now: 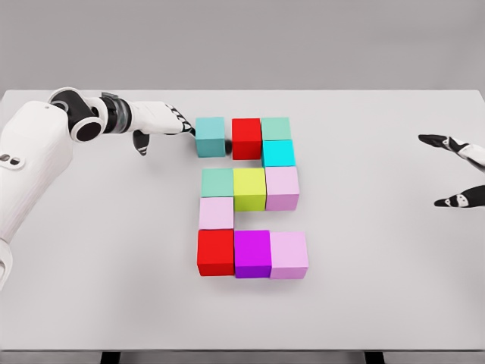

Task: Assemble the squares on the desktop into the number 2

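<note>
the table is a plain, pale grey-white slab that fills most of the head view. its surface is smooth and matte, with soft shadows lying on it. its far edge runs straight across the upper part of the picture, and its near edge runs along the bottom as a thin lighter lip. the top looks wider near the camera than at the far side. under the near edge, two dark supports show at the bottom of the picture, one to the left and one to the right. behind the table stands a flat grey backdrop, slightly lighter toward its lower part.
</note>
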